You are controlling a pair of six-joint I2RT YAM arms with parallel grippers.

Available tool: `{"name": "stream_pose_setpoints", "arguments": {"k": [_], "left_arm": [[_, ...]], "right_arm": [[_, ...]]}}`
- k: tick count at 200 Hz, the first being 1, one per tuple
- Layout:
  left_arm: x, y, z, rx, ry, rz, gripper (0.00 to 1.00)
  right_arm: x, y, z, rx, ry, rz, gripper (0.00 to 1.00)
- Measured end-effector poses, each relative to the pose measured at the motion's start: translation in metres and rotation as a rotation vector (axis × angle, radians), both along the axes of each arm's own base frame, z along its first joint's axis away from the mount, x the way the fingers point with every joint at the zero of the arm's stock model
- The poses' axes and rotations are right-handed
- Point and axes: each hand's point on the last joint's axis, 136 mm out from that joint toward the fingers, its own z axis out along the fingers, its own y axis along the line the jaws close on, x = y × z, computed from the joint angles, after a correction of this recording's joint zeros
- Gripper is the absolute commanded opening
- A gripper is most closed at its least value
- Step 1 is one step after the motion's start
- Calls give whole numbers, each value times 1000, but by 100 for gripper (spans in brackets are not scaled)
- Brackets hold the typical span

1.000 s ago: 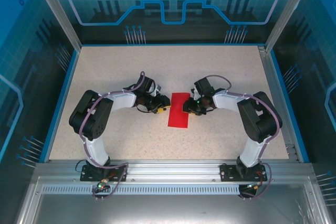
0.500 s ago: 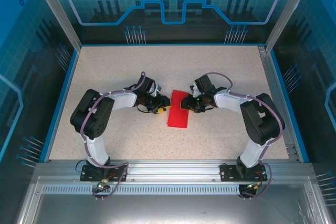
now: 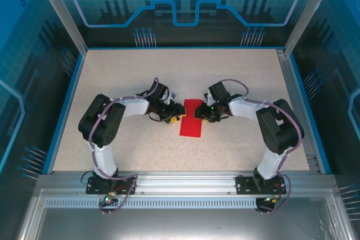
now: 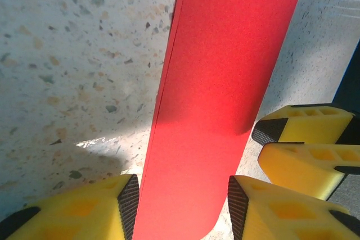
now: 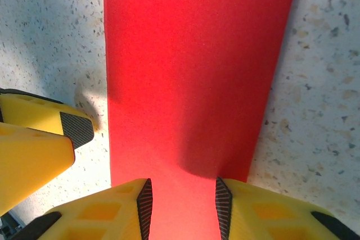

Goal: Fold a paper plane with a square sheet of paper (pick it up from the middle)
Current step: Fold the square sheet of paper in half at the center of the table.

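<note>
Near the middle of the table, leans in low with both arms, elbows thrown out toward the left and right edges, wrists turned inward to face each other. Meets over the square sheet of paper (image 3: 190, 126), folded to a narrow red strip lying lengthwise toward the near edge. Straddles it with the left gripper (image 3: 175, 118), jaws part-way apart, no pinch seen. Brackets it from the other side with the right gripper (image 3: 198, 115), jaws likewise apart, grip impossible to tell. Sits closer to the strip's left edge with the left gripper than a second ago. Shows, from the left wrist, a rounded strip end between yellow fingers (image 4: 84, 212). Gives, from the right wrist, red paper running on between black pads (image 5: 144, 206).
</note>
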Motion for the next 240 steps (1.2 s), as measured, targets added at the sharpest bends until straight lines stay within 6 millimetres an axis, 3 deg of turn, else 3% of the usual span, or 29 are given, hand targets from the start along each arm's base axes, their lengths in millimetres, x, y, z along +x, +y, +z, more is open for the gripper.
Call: {"name": "stream_pose_setpoints", "arguments": {"k": [106,187,240], "left_arm": [[-5,-2,-2,8,13,-11,51],[-7,-1,-3,14,23,-13,52],[-7,-1,-3,14,23,-13,52]], "right_arm": [[-7,-13,-12,-35,28,-23,36],[1,0,16,62,-38,-16,37],[-4,-1,-12,40,21,-18,36]]}}
